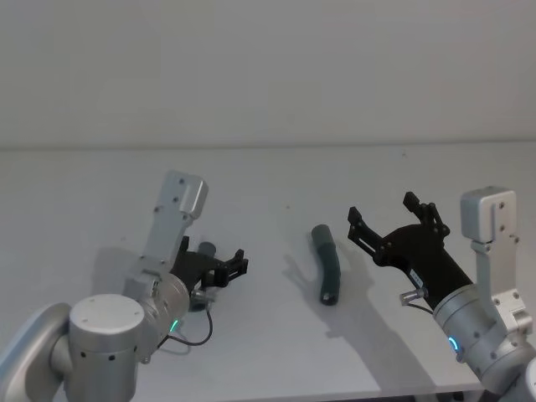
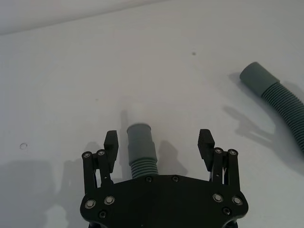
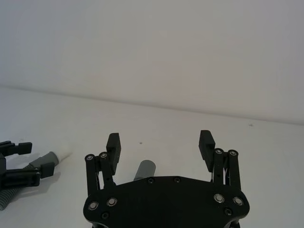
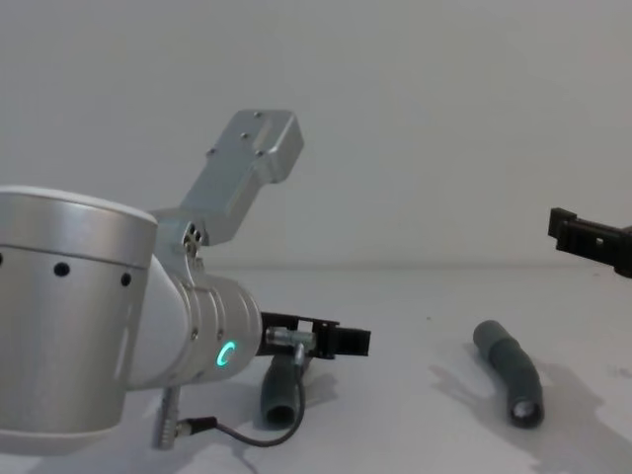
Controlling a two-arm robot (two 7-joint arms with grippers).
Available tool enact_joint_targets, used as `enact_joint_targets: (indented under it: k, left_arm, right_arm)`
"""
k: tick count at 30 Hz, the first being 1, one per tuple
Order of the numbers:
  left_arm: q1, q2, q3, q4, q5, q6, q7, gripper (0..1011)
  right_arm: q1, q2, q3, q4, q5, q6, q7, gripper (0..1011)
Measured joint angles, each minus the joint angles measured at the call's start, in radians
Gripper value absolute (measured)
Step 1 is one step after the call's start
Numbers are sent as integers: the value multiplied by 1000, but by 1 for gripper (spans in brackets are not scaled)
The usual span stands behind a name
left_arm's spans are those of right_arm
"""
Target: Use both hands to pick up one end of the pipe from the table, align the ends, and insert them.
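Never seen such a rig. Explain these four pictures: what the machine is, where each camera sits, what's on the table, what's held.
It is a robot with two arms, each ending in a black two-fingered gripper. The head view looks down from above; the chest view looks across the table from lower; each wrist view looks past that arm's own fingers. Two grey hose pieces lie on the white table. The left gripper is open, fingers either side of the white-tipped piece. The right gripper is open, raised near the other piece. Nothing is held.
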Motion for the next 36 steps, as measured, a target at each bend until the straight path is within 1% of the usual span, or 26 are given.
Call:
enact_joint_targets:
  k: [12,18,26,36]
  left_arm:
    - [-37,18,33,24,35,43,-25,1001]
    - [-43,19,41,32,50,54,-26,1001]
    - [-36,13,42,35,64,63,-13,1001]
    - [-13,-6,28,35,76,62,20,1001]
  right_arm:
    - [0,0,0,0,0,0,0,1002]
    - [0,0,0,0,0,0,0,1002]
    - [0,0,0,0,0,0,0,1002]
    - [0,0,0,0,0,0,0,1002]
